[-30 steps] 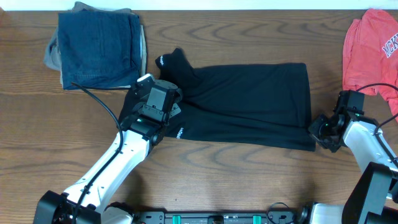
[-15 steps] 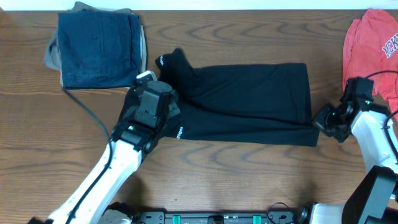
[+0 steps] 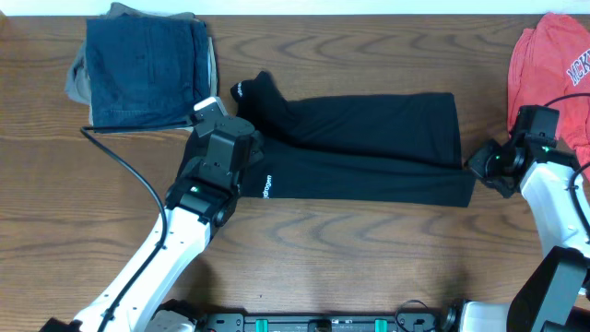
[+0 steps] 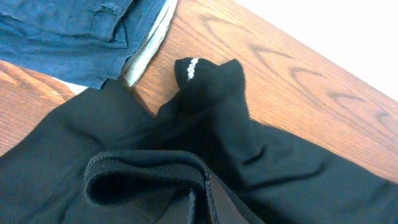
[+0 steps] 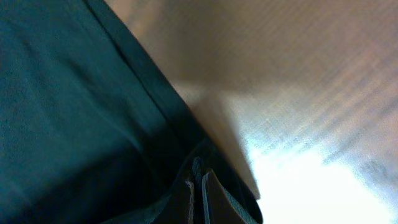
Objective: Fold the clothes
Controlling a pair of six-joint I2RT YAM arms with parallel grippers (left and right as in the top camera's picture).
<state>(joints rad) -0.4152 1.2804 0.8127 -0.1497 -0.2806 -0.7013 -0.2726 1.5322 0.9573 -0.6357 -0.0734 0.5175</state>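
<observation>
Garment: the black clothes [image 3: 369,148] lie partly lifted off the table [image 3: 350,267] as one long band. It begins just right of the denim pile [image 3: 147,69] and runs away from it towards the red shirt [image 3: 553,65].
Done: the narrow band and doubled edges suggest a lengthwise fold is already made. A tip with a white mark pokes out at the end nearest the denim pile.
Left: the crosswise folds that would make a compact stack; none shows yet.
Left gripper [image 4: 200,200]: jaws together, clamped on a ribbed hem at the end beside the denim pile.
Left arm: slants up towards the pile's lower right corner, wrist high over the cloth.
Right gripper [image 5: 198,186]: jaws together, pinching the corner farthest from the denim pile, a little above the tabletop.
Right arm: bent, its wrist turned back towards the pile.
</observation>
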